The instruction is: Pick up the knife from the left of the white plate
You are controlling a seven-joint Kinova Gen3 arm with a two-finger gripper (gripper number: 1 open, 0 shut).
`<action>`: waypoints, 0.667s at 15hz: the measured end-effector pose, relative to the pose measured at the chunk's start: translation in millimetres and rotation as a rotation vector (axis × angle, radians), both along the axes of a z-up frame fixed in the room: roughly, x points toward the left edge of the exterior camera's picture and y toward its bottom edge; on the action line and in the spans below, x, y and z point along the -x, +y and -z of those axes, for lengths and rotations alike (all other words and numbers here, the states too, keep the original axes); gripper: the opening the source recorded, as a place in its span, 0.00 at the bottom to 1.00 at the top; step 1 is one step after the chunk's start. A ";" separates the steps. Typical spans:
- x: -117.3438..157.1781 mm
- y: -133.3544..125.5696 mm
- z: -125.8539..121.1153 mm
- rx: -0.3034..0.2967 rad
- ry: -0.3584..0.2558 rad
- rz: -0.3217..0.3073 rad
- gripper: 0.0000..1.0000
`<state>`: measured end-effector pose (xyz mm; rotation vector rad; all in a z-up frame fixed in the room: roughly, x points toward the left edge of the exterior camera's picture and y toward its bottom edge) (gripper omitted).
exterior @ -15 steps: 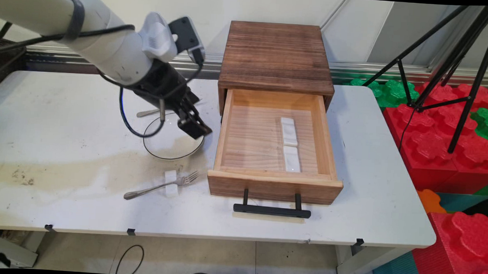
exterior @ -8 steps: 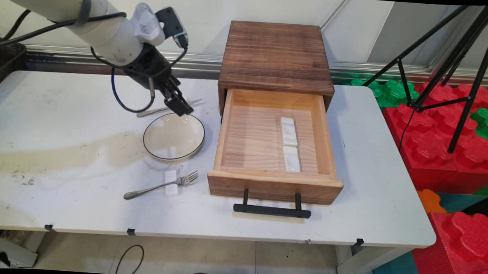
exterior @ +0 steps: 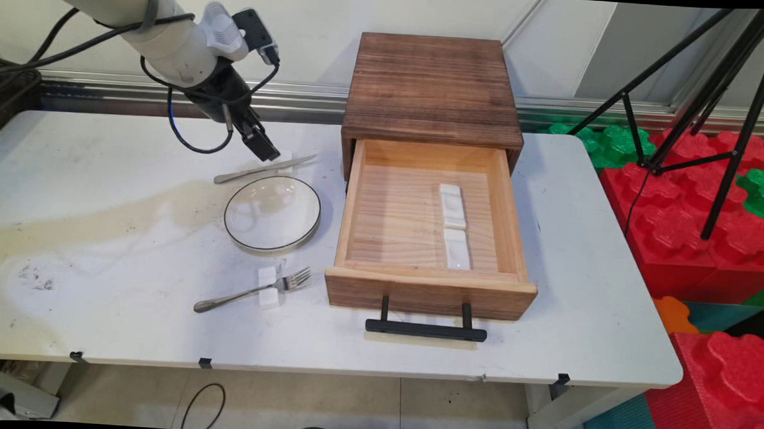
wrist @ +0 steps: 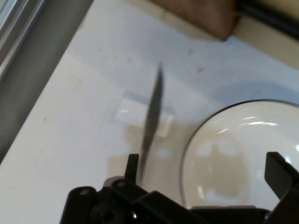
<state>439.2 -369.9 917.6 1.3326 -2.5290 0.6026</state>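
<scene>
My pincer (exterior: pixel 265 150) hangs above the table's (exterior: pixel 100 163) far side with its two fingers (wrist: pixel 279 175) spread apart and holding nothing. Just below it lies a table knife (exterior: pixel 264 169), its blade propped on a small white rest (wrist: pixel 135 112). Beside the knife, nearer the camera, sits a shallow white plate with a dark rim (exterior: pixel 272 213). Farther forward a fork (exterior: pixel 253 291) rests across another white rest (exterior: pixel 266 287). To the right stands a wooden box (exterior: pixel 432 88) with its drawer (exterior: pixel 417 287) pulled out; two white rests (exterior: pixel 454 225) lie end to end inside.
</scene>
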 end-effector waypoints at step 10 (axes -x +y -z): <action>-46.1 -55.8 34.9 -0.097 -0.084 0.016 1.00</action>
